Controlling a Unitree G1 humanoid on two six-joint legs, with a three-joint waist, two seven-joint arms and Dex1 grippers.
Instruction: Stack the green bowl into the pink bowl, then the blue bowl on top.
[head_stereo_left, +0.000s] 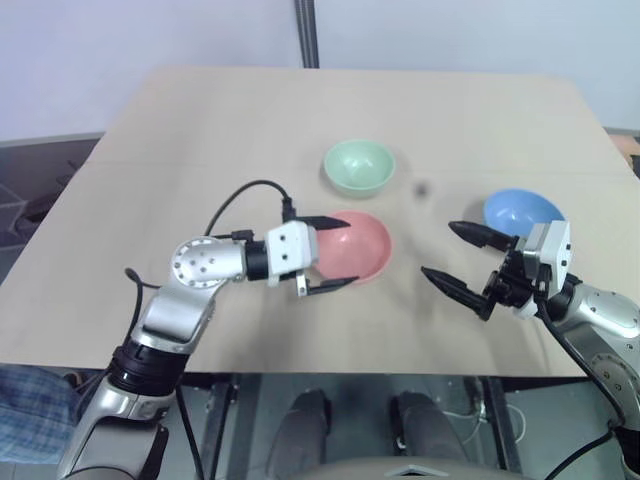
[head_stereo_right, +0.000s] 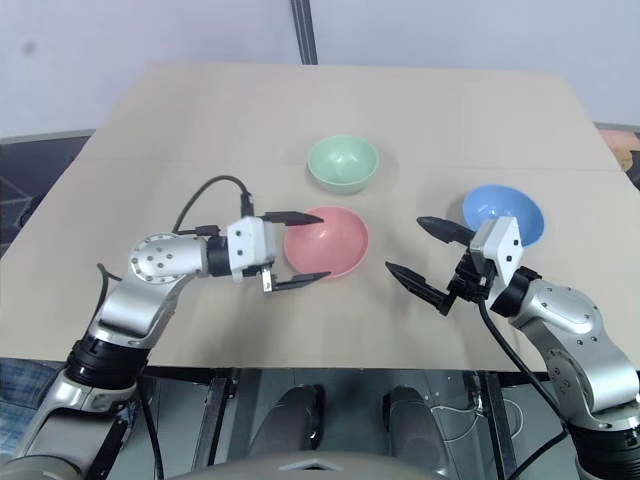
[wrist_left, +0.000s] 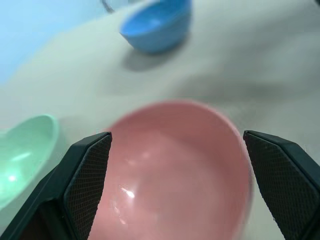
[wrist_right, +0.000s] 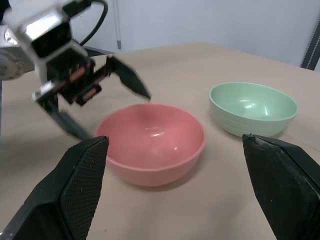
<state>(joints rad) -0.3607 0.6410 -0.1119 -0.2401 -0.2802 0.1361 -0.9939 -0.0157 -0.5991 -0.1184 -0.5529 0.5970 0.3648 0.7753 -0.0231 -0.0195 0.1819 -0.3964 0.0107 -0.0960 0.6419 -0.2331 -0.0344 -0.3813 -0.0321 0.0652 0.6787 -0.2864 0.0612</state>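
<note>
Near edge of the desk (head_stereo_left: 120, 300): the left tool (head_stereo_left: 333, 253) points in from about 8 o'clock, its black fingers spread wide, one above and one below the near rim of the pink bowl (head_stereo_left: 360, 250) without pinching it; the wide gap and the bowl's flat seat on the desk suggest the bowl is resting free. The right tool (head_stereo_left: 455, 258) hangs at about 4 o'clock, fingers likewise spread and empty, aimed across toward the pink bowl and apparently waiting.

Middle: the pink bowl sits upright and empty near the centre. The blue bowl (head_stereo_left: 522, 211) stands upright at 3 o'clock, just behind the right tool, well apart from the pink one.

Far: the green bowl (head_stereo_left: 359, 165) stands upright and empty at 12 o'clock of the pink bowl, close to it but not touching. No stacking is done yet; by judgement the green bowl is the next object to be lifted.

Setting: the desk is a plain, matte beige board. Behind it rise a pale wall and a dark vertical post (head_stereo_left: 307, 30).
</note>
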